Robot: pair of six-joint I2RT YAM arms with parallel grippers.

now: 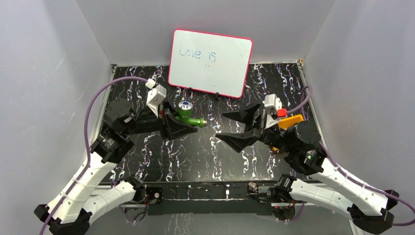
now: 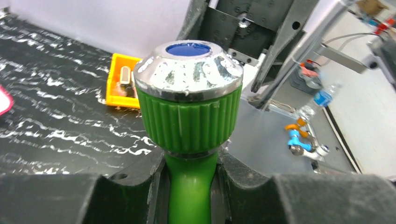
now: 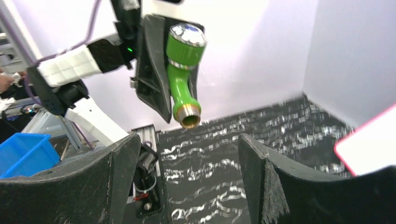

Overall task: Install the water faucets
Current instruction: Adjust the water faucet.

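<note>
The green water faucet (image 1: 188,115) is held above the black marbled table, left of centre, with my left gripper (image 1: 182,123) shut on its neck. In the left wrist view its silver knob with a blue cap (image 2: 189,74) rises just beyond the left gripper (image 2: 191,175), whose jaws press on both sides of the green neck. My right gripper (image 1: 221,126) stands open to the right of the faucet, pointing at it, a short gap away. The right wrist view shows the faucet (image 3: 182,70) with its metal threaded end facing the right gripper (image 3: 189,158), nothing between its jaws.
A whiteboard (image 1: 210,61) with a red rim stands in black clips near the back wall. An orange tray (image 1: 292,120) with metal pieces sits behind the right arm, also seen as the orange tray (image 2: 122,84) in the left wrist view. Grey walls enclose the table on three sides.
</note>
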